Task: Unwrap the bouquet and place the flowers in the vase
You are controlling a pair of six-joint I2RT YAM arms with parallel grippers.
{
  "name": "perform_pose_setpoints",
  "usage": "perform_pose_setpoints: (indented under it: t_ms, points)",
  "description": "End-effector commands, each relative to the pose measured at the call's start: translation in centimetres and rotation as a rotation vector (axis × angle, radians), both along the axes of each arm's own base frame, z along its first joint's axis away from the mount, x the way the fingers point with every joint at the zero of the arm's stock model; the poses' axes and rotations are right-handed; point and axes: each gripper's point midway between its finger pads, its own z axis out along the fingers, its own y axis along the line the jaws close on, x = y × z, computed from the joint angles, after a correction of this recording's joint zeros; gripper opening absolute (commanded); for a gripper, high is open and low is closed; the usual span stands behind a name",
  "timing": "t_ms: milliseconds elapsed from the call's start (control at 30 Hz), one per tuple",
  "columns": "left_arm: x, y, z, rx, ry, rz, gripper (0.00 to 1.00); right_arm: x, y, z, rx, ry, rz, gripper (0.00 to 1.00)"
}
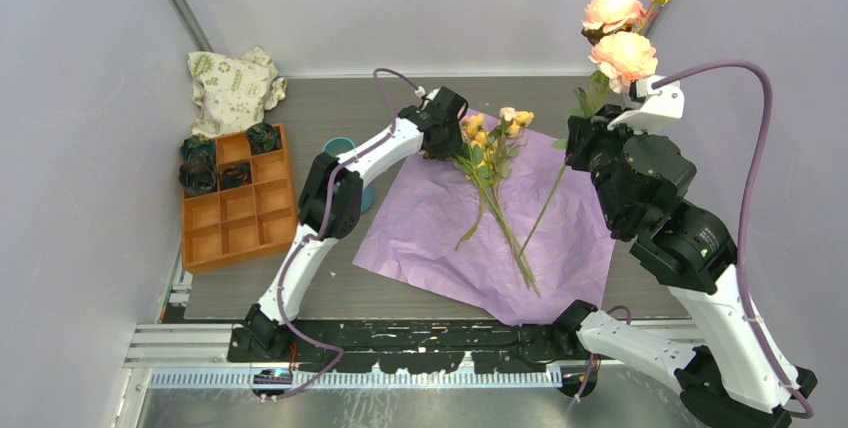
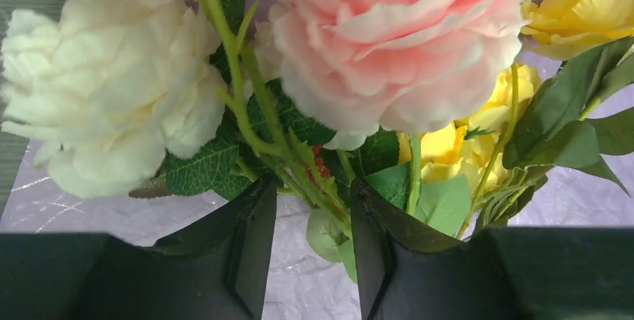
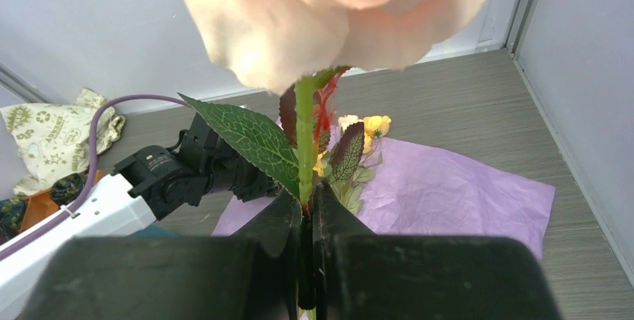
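The bouquet lies unwrapped: its lilac paper sheet point(image 1: 570, 218) is spread flat on the table, with several green-stemmed flowers point(image 1: 490, 173) lying on it. My left gripper point(image 1: 450, 143) is down at their heads. In the left wrist view the left gripper point(image 2: 312, 211) is open, its jaws on either side of the green stems point(image 2: 299, 167) below cream point(image 2: 105, 96) and pink point(image 2: 396, 36) blooms. My right gripper point(image 1: 578, 136) is raised at the right and shut on a long rose stem point(image 3: 304, 133), its peach-pink blooms point(image 1: 620, 48) high up. The teal vase point(image 1: 340, 146) stands mostly hidden behind the left arm.
An orange tray point(image 1: 225, 233) with square compartments and small dark bundles sits at the left. A cream cloth bag point(image 1: 232, 88) with green print lies behind it in the back corner. Walls close in on the left, back and right.
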Motion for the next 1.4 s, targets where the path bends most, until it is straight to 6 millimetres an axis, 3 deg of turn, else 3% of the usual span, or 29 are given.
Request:
perform_pose_setpoints:
  t_ms: [0, 167, 400, 633, 867, 1000, 1100, 1367]
  points:
    - [1.4, -0.1, 2.3, -0.046, -0.049, 0.02, 0.39, 0.3, -0.2, 1.4, 0.037, -0.055, -0.022, 0.01]
    - [2.0, -1.3, 3.6, -0.11, -0.07, -0.011, 0.22, 0.1, -0.3, 1.4, 0.045, -0.06, -0.018, 0.01]
    - [1.4, -2.1, 9.2, -0.179, -0.154, -0.051, 0.08, -0.5, -0.3, 1.8, 0.081, -0.078, 0.004, 0.01]
    - [-1.9, -3.7, 20.4, -0.339, -0.385, -0.172, 0.05, -1.3, -0.4, 2.1, 0.116, -0.094, 0.031, 0.01]
    - [-6.8, -3.1, 31.8, -0.488, -0.64, -0.301, 0.05, -2.1, -0.6, 2.5, 0.152, -0.107, 0.051, 0.01]
    - [-10.7, -0.8, 37.9, -0.542, -0.819, -0.341, 0.05, -2.4, -0.4, 2.5, 0.17, -0.108, 0.066, 0.01]
    - [-13.3, 2.3, 42.2, -0.532, -0.981, -0.351, 0.06, -2.6, -0.2, 2.6, 0.184, -0.114, 0.083, 0.01]
    - [-19.2, 14.9, 51.7, -0.355, -1.44, -0.161, 0.07, -2.5, 1.0, 2.5, 0.225, -0.126, 0.133, 0.01]
